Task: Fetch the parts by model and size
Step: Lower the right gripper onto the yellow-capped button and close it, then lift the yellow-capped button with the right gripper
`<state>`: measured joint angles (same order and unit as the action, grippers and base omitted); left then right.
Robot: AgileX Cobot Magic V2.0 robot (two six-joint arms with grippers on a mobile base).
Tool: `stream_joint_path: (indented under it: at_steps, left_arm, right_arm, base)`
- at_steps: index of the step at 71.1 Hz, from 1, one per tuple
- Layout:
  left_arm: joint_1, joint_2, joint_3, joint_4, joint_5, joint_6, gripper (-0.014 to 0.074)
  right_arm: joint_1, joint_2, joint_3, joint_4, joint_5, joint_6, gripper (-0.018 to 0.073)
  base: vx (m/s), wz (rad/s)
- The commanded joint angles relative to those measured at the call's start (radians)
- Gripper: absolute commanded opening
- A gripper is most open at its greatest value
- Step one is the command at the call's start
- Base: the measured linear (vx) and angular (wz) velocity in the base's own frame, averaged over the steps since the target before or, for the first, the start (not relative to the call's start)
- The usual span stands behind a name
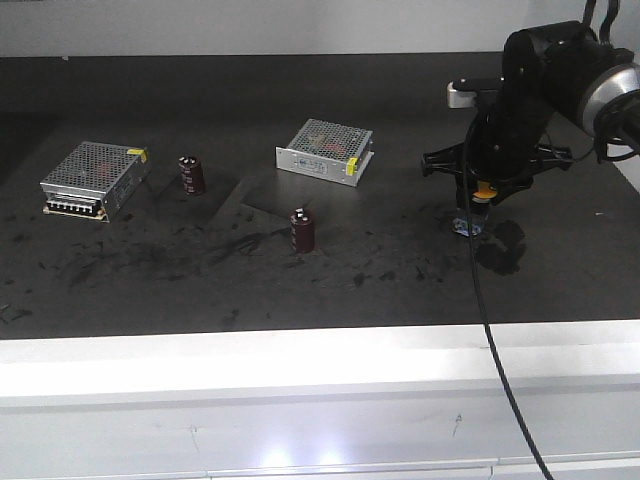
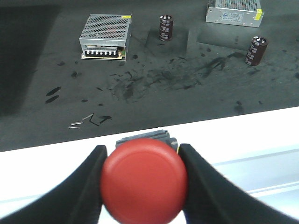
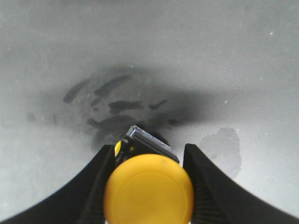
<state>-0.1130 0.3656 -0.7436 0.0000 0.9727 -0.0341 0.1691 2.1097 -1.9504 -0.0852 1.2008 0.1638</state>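
My left gripper (image 2: 142,156) is clenched on the red push-button (image 2: 144,184). Its cap fills 6 o'clock of the wrist view over the pale table edge (image 2: 261,140), with a perforated metal box (image 2: 105,35) at 11 o'clock and a dark cylinder (image 2: 165,28) at 12. My right gripper (image 3: 148,151) grasps the yellow push-button (image 3: 148,189), low at the 3 o'clock side of the dark tabletop (image 1: 300,290); I cannot tell whether its base touches.

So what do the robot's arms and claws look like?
The right arm is chunky and black with a silver ring; a thin black cable trails below it. The left gripper and right gripper both have curved black fingers.
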Motion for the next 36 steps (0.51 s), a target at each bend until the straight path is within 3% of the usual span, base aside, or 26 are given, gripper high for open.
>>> stream_joint_path:
  at_steps: [1, 36]
  left_arm:
    - [-0.004, 0.011, -0.027, -0.009, -0.079, -0.008, -0.0006]
    - [-0.004, 0.011, -0.027, -0.009, -0.079, -0.008, -0.0006]
  right_arm:
    - [-0.002, -0.1, -0.025, -0.001, -0.012, -0.03, -0.0011]
    - [0.028, -0.383, 0.031, -0.015, -0.129, -0.08, -0.001]
  base:
    - [0.0, 0.0]
    - [0.0, 0.0]
